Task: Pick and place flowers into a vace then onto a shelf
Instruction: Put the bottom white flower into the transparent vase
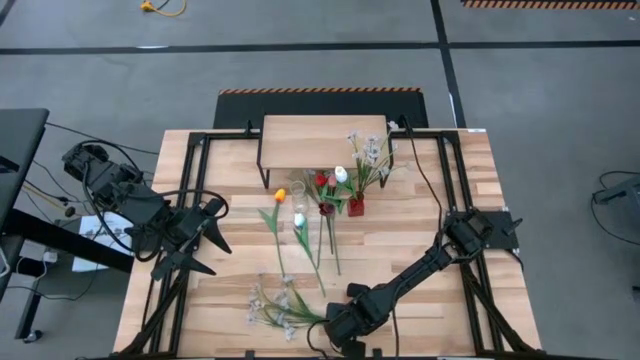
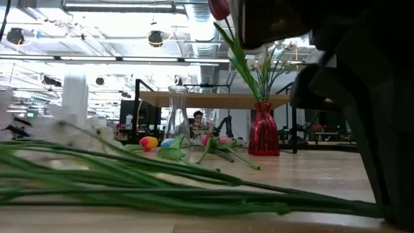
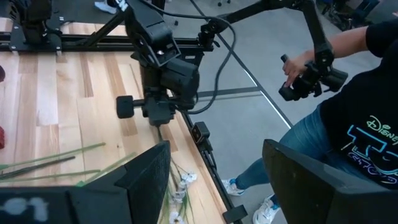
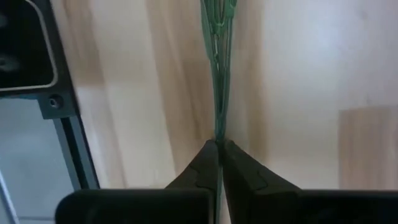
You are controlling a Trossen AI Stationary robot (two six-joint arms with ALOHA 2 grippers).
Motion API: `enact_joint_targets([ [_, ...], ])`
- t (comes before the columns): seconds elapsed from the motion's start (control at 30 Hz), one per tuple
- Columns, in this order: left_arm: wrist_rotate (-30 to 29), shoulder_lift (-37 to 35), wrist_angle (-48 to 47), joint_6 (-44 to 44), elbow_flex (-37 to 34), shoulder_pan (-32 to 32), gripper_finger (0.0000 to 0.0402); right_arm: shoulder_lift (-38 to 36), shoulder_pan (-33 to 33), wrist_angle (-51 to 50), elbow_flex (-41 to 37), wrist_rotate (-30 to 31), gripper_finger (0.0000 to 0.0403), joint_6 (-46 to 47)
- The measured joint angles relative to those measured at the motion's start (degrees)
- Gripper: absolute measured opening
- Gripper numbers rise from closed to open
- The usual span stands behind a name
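The right claw [image 4: 219, 144] is clenched on the stem ends of the white-lilac blossom spray [image 1: 272, 308], low at the counter's [image 1: 420, 230] near edge, likely to lift it toward the red vase [image 1: 356, 207] beside the shelf [image 1: 323, 142]. The left claw [image 1: 205, 238] waits parted.

An open-plan lab: exposed ceiling ducts [image 2: 129, 6], desks [image 2: 213, 99], taped concrete floor [image 1: 300, 60].
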Motion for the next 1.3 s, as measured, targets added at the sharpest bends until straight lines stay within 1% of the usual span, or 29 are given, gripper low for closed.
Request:
enact_joint_targets([
  [0.23,0.10,0.00,0.00,-0.16,0.00,0.02,0.0245,0.44,0.30,-4.34,8.68,2.09,0.0001,-3.66],
  [0.57,1.08,-0.02,-2.15,-1.53,0.00,0.00,0.0245,-0.26,2.15,-22.05,24.20,6.96,0.0001,-5.99],
  [0.67,1.97,-0.02,-2.28,-1.65,0.00,0.02,0.0245,-0.19,2.92,-30.56,30.83,7.00,0.0000,-5.80],
  [0.77,1.97,-0.04,-2.29,-1.71,0.00,0.01,0.0245,-0.34,3.93,-36.55,37.79,8.70,0.0000,-4.39],
  [0.9,1.93,-0.04,-2.30,-1.69,0.00,0.02,0.0245,-6.67,5.49,-36.32,34.99,11.42,0.0000,-0.29],
  [0.93,1.95,-0.04,-2.29,-1.69,0.00,0.02,0.0245,-8.26,5.92,-36.52,35.04,12.83,0.0000,0.43],
  [1.0,1.94,-0.04,-2.29,-1.59,0.00,0.02,0.0245,-10.97,7.28,-37.71,35.04,17.49,0.0000,1.74],
  [1.13,1.48,-0.04,-2.22,-0.65,0.00,0.02,0.0245,-15.82,9.05,-35.80,34.99,29.52,0.0000,1.33],
  [1.2,0.95,-0.04,-1.99,-0.29,0.00,0.02,0.0245,-18.35,9.79,-34.14,34.99,36.05,0.0000,-0.61],
  [1.3,-1.80,-0.04,-1.83,-0.80,0.00,0.00,0.0245,-21.01,10.38,-29.92,34.99,44.68,0.0000,-6.96],
])
